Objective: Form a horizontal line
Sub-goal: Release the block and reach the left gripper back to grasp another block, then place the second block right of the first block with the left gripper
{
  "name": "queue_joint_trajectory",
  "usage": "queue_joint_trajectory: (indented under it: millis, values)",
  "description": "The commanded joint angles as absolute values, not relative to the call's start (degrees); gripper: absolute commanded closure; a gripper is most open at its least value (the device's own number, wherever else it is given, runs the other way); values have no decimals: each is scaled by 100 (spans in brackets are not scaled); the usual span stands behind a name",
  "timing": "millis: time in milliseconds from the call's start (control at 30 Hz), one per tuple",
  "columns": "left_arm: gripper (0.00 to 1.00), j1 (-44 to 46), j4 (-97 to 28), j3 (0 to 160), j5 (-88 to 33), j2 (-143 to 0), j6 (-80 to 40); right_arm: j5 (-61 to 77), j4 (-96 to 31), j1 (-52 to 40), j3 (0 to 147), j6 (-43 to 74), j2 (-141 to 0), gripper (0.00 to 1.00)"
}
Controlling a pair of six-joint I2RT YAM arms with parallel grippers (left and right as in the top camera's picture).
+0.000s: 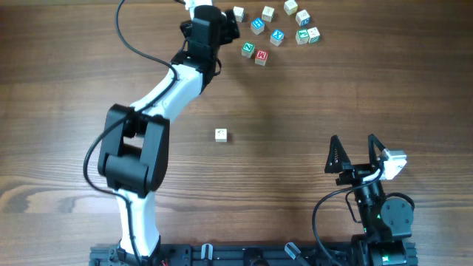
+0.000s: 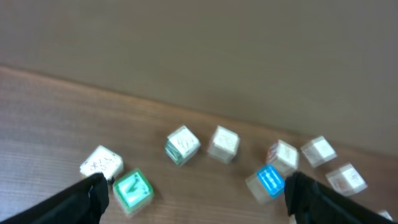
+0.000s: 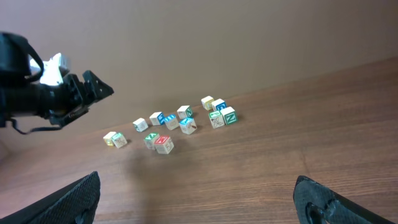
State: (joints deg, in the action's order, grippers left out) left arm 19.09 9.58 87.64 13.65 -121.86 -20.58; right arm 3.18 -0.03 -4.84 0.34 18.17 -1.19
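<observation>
Two tools serve this bench, and both are spread with nothing held. Nearest the robot's base, the right tool waits with its fingers wide apart, well apart from every cube. Farther out, in the middle of the bench, one lone pale cube sits by itself. I judge it the first piece of the line, so two more must join it side by side. Farthest off lies the cluster at the far side, where the left tool moves well above the table with its fingers wide. A green cube sits just inside one finger and a blue cube, its letter too blurred to read, just inside the other; neither is pinched.

Counted from overhead, there is one lone cube and ten in the cluster: two blue-marked, one red-marked cube, at least two green, the rest pale. The left arm may hide one more.

These cubes look small, wooden, hard and light, not fragile. Their flat faces suit a pinch across two opposite sides, square on and low. A corner hold would likely let one twist or slip. With neighbours crowded close, a cube with both sides free is the safer pick.
</observation>
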Motion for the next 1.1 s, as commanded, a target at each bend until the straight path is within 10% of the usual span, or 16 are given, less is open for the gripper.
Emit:
queue_joint_trajectory:
  millis: [0, 400, 667, 1067]
  values:
    - [8, 1584, 1487, 8816, 1345, -12866, -1990, 301, 10, -508, 30, 1839, -102, 0]
    - [4, 945, 2381, 9721, 814, -14449, -1940, 301, 10, -508, 32, 1841, -102, 0]
    - [61, 956, 1907, 9765, 762, -14470, -1669, 301, 10, -508, 32, 1839, -102, 0]
    - [76, 985, 104, 9762, 716, -12982, -1667, 301, 10, -508, 32, 1839, -102, 0]
